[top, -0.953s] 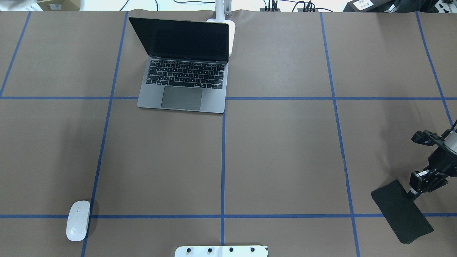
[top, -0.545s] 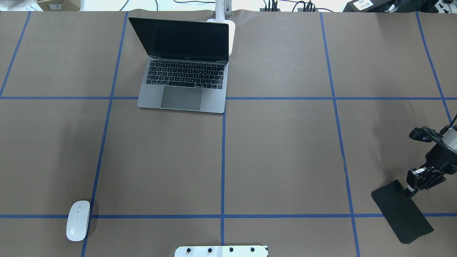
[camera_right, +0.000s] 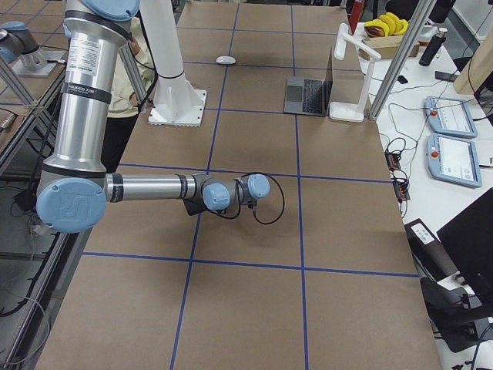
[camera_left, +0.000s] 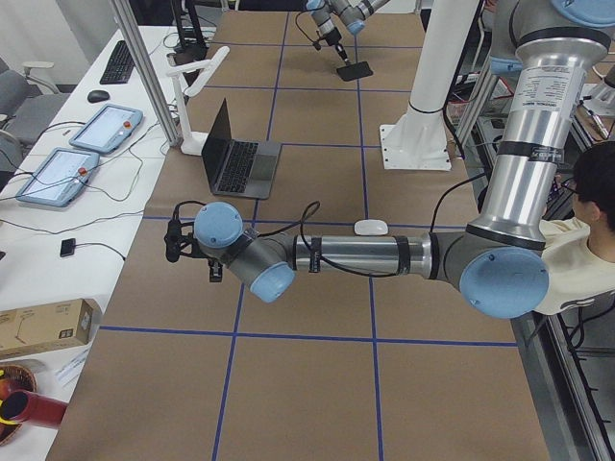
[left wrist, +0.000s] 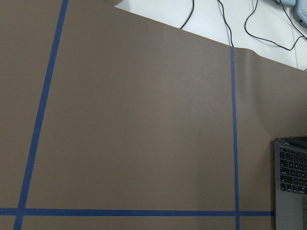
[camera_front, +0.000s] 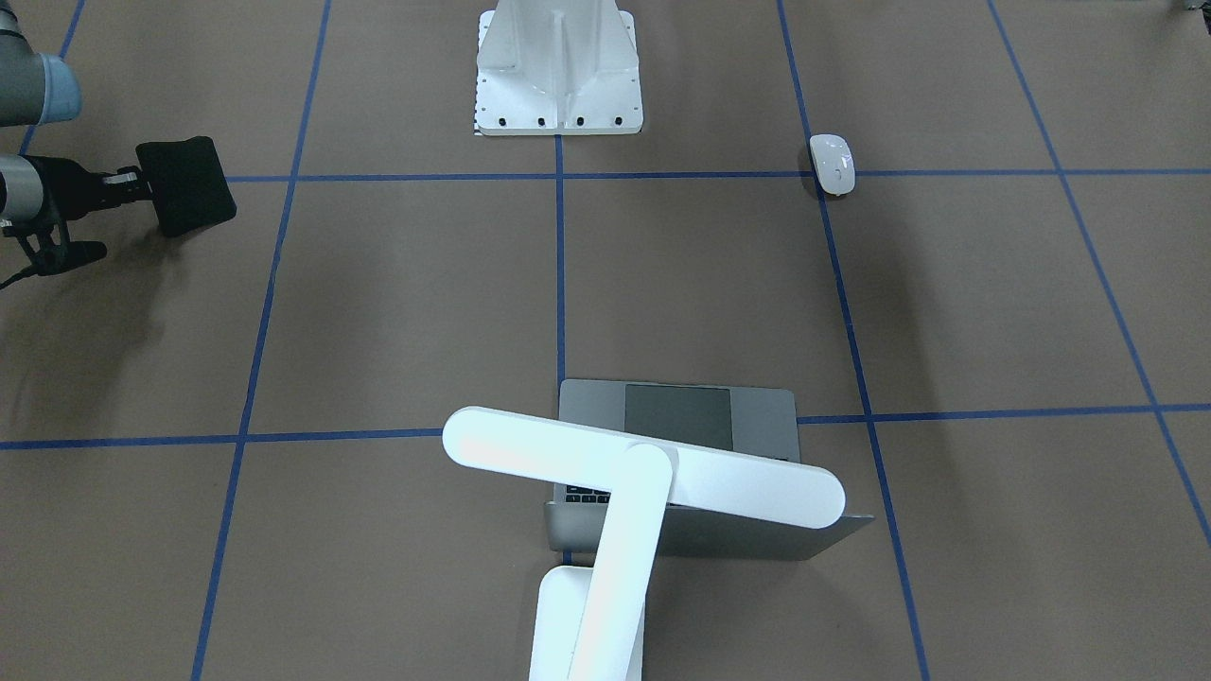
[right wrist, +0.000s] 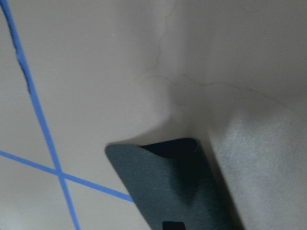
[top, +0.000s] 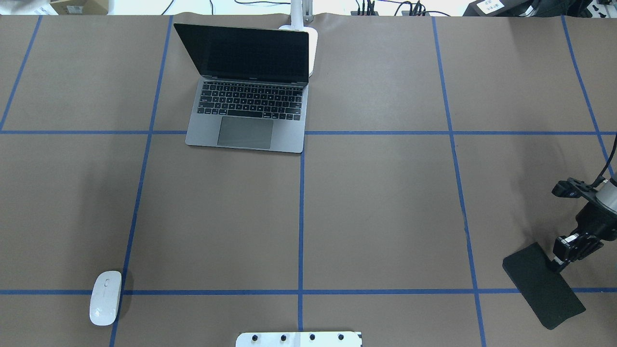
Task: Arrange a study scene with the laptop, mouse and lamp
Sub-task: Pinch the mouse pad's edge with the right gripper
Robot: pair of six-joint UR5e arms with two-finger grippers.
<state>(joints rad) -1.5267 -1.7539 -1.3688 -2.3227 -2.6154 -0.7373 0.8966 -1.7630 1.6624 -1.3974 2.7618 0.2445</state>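
**While the right gripper [camera_front: 132,183] is shut over a black pad [camera_front: 186,185], the mouse [camera_front: 832,164] lies untouched**

Front-facing: the lamp [camera_front: 643,468] holds its bar head over the open laptop [camera_front: 710,416]; the mouse lies well apart, near the white pedestal [camera_front: 558,66]. Overhead: the right gripper's fingers are shut at the pad's edge. Exterior left: the left gripper [camera_left: 176,245] hangs over the table [camera_left: 317,384]; whether its fingers are parted cannot be told.
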